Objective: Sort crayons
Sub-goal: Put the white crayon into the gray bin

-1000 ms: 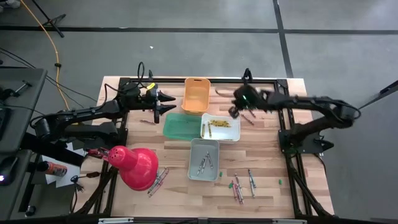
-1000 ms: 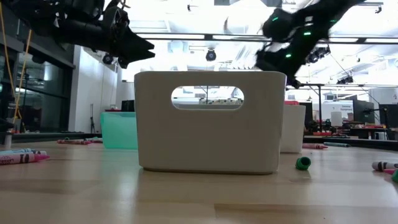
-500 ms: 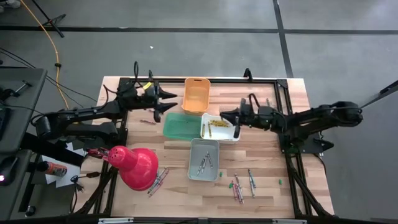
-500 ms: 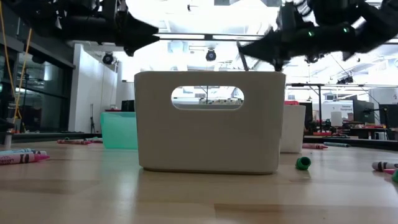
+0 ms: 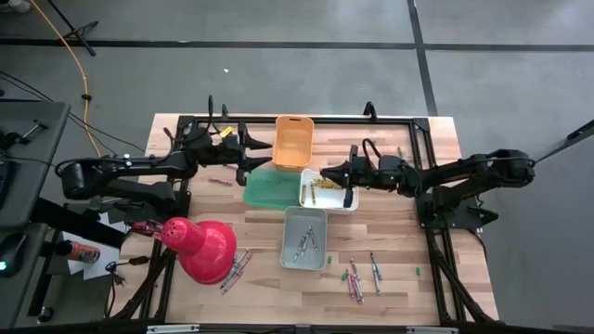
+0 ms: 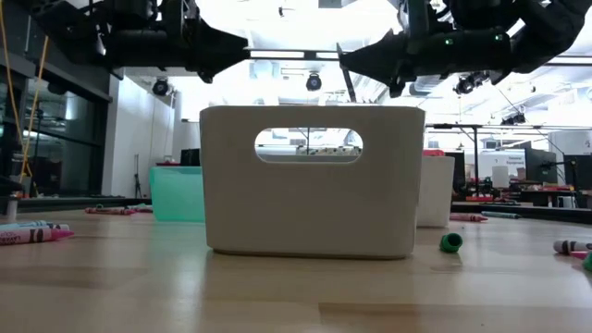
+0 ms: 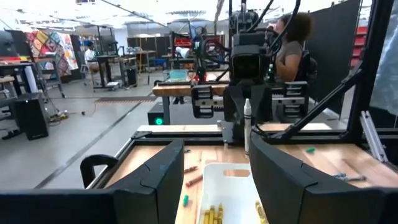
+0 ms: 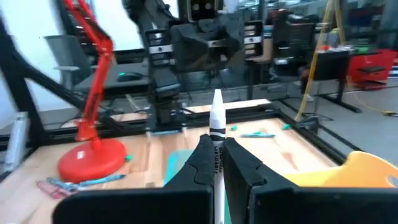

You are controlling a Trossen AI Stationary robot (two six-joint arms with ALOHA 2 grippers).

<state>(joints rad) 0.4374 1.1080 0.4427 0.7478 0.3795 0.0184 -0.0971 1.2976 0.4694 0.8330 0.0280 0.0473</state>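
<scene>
Wooden desk (image 5: 399,250): right fingers (image 5: 327,173) clamped on white crayon (image 8: 217,124), upright, at white bin (image 5: 329,189) edge; left fingers (image 5: 263,156) spread, empty, opposite side.

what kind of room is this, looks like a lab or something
Probably a robotics lab or workshop: other workbenches on a bare concrete floor, a person among equipment racks, and overhead lights and cameras above the wooden table.

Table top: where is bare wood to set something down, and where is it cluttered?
Bare wood lies right of the white bin, toward the table's right edge, and between the red lamp and the green bin. Crowded: the bin cluster, and loose crayons at the near edge.
</scene>
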